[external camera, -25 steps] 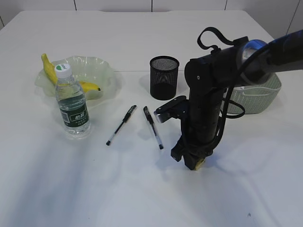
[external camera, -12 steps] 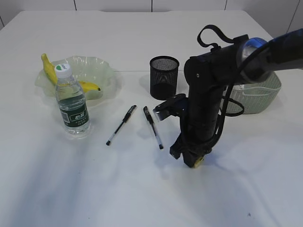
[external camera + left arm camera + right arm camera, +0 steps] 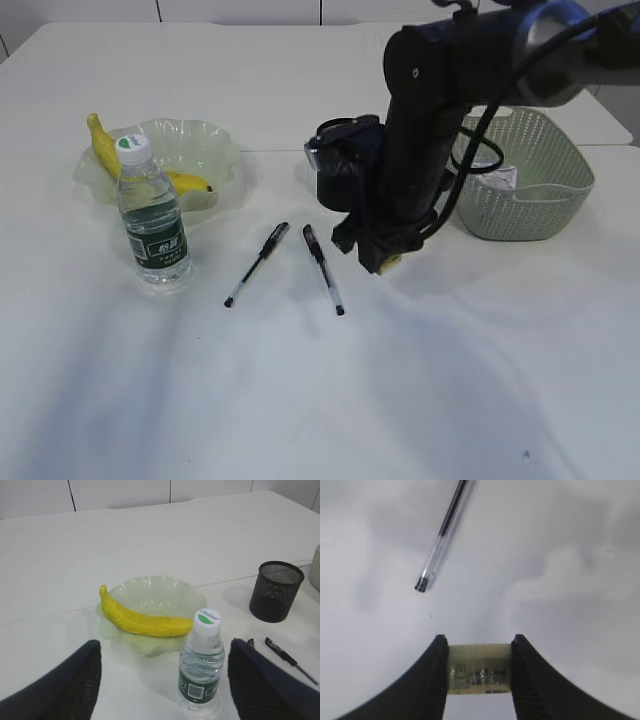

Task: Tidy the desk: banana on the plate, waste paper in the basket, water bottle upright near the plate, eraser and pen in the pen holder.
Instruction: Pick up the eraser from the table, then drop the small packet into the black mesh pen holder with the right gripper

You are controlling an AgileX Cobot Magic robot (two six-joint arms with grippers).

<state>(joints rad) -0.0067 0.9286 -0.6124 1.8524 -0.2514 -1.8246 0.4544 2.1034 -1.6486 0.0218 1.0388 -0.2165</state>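
My right gripper point(image 3: 383, 263) point(image 3: 479, 652) is shut on a pale yellow eraser point(image 3: 479, 669) point(image 3: 389, 263) and holds it above the table, just right of a pen point(image 3: 322, 267) point(image 3: 441, 534). A second pen point(image 3: 257, 263) lies further left. The black mesh pen holder point(image 3: 338, 185) point(image 3: 275, 591) stands behind, partly hidden by my right arm. The banana point(image 3: 104, 148) point(image 3: 145, 621) lies on the pale green plate point(image 3: 215, 142) point(image 3: 155, 592). The water bottle point(image 3: 151, 215) point(image 3: 201, 662) stands upright in front of the plate. My left gripper point(image 3: 162, 680) is open in front of the bottle, out of the exterior view.
A pale green woven basket point(image 3: 535, 190) stands at the right with white paper inside. The table's white top is smooth at the front.
My right gripper has risen from the table with the eraser and moved back and left, toward the pen holder. The pens, bottle and banana have not moved.
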